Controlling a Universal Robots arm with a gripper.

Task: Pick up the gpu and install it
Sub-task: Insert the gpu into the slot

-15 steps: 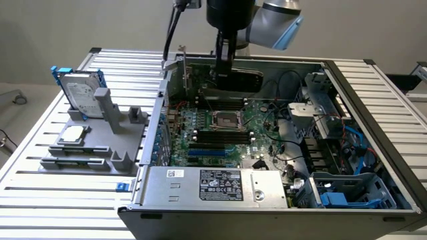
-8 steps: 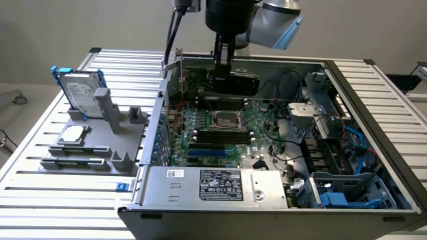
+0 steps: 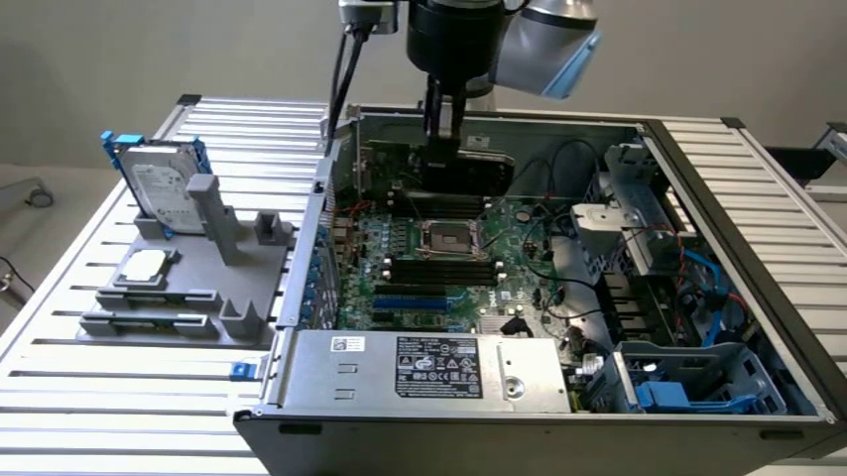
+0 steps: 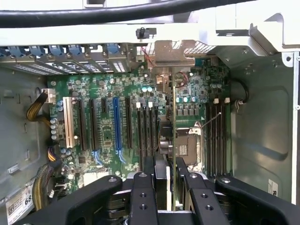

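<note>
**Midway: gpu pinched over the board**

Clock bearings are read on the exterior view as a dial, centre at the case's middle.

- Table (image 3: 741, 198): slatted metal, carries everything.
- Case (image 3: 556, 446): lies on its side with the open face up and takes the centre and the 3 o'clock half of the table. Its inner wall (image 4: 262, 131) shows bare grey metal in the wrist view.
- Arm (image 3: 457, 35): comes down from 12 o'clock into the case.
- Board (image 3: 411, 288): green, flat on the case floor, from centre toward 9 o'clock. The wrist view shows its slots (image 4: 108, 93) in a row, one of them blue (image 4: 116, 122).
- Power unit (image 3: 423, 367): silver box with a label, at 6 o'clock inside the case.
- Fixture (image 3: 198, 268): grey holder at 9 o'clock, outside the case.
- Drive (image 3: 162, 188): silver, in a blue frame, upright at the 10 o'clock end of the fixture.
- Gpu (image 3: 463, 167): at 12 o'clock, dark, hanging under the gripper near the case's far wall. In the wrist view it is on edge (image 4: 174, 112), with a thin green line beside the socket (image 4: 190, 143), a silver bracket (image 4: 171, 54) at the far end, and well apart from the blue slot. Whether it touches the board, I cannot tell.
- Gripper (image 3: 443, 124): black fingers (image 4: 149, 171) pinch the gpu from both faces (image 4: 165, 173).
- Chip (image 3: 146, 263): small silver square on the fixture, at 9 o'clock.
</note>
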